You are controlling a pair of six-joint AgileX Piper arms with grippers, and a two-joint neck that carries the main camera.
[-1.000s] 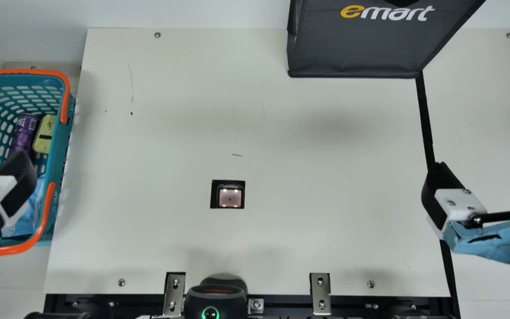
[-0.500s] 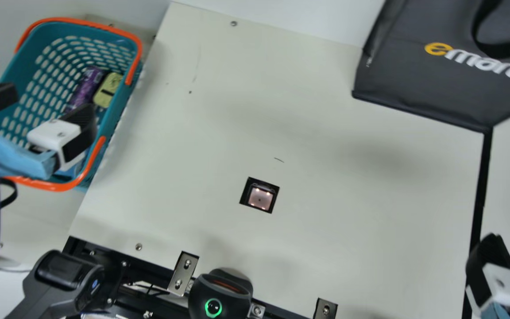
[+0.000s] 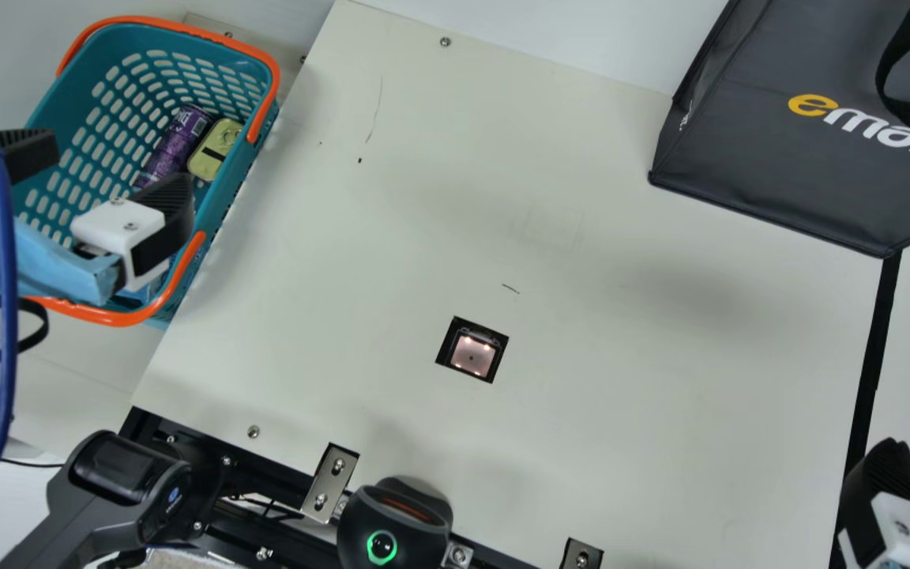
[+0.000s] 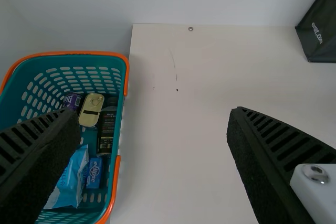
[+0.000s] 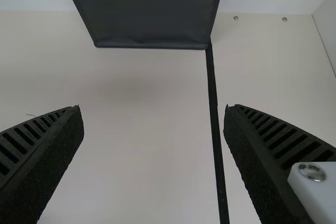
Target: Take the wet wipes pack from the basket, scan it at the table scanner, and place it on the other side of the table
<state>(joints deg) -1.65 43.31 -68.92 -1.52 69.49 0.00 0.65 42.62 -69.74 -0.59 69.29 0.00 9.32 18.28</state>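
Hovers, left hand [image 3: 113, 167] wide over teal basket [image 3: 238, 170]. Has wet wipes pack [image 4: 68, 182] below it, purple can [image 3: 178, 142] and yellow tin [image 3: 214, 154] near, orange handle [image 3: 179, 273] between hand and worktop [image 3: 329, 276]. Stretches rightward from hand past table scanner [image 3: 471, 354] to dark bag [image 3: 787, 166] and spread right hand [image 3: 889, 490]. Shows differently from a second ago through camera turning.

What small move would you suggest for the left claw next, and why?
I would probably ease the left claw toward what looks like the wipes: it is open and empty, and they lie in the basket, outside its grip.
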